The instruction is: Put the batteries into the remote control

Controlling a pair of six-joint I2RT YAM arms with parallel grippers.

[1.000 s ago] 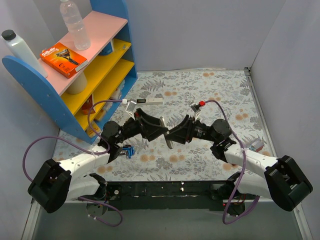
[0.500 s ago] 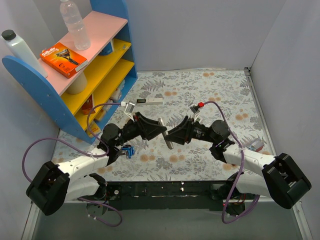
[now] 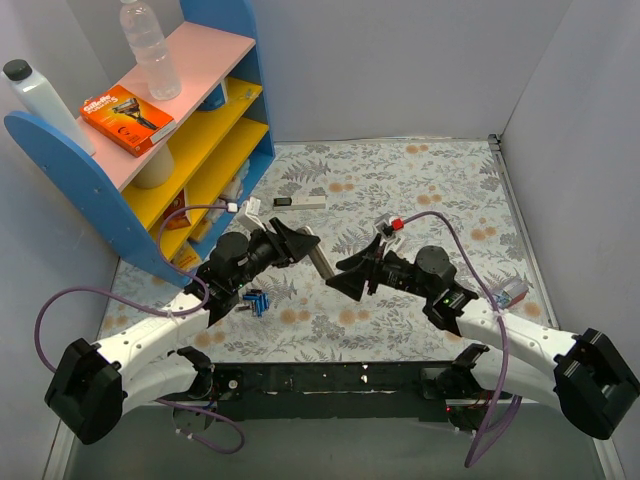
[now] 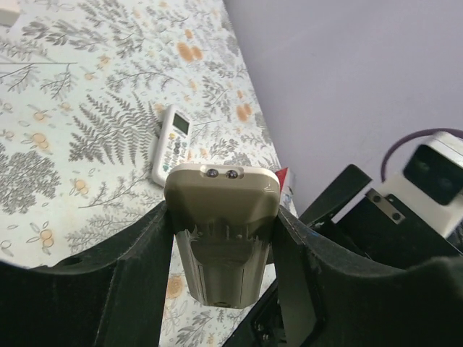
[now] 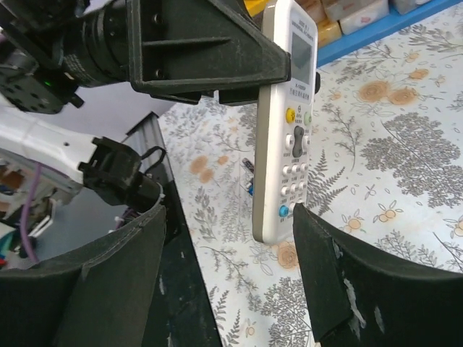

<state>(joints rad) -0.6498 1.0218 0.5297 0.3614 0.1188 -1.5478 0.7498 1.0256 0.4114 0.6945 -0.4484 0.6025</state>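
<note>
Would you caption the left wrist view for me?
Left gripper clamps the remote; a slimmer remote lies on the mat.

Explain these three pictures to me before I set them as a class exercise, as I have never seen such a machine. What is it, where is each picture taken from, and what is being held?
The machine is two robot arms, left and right, bolted at the near edge of a table covered with a leafy cloth. Each arm ends in a two-fingered pincer. One picture looks down from above and behind. The other two come from small cameras on the left and right wrists.

The left pincer is clamped on the white remote control, holding it off the table. The right pincer stands open about one end of it, not gripping.

On the cloth lie the blue batteries, a slimmer remote and a long white bar. A blue shelf unit stands at the left.
</note>
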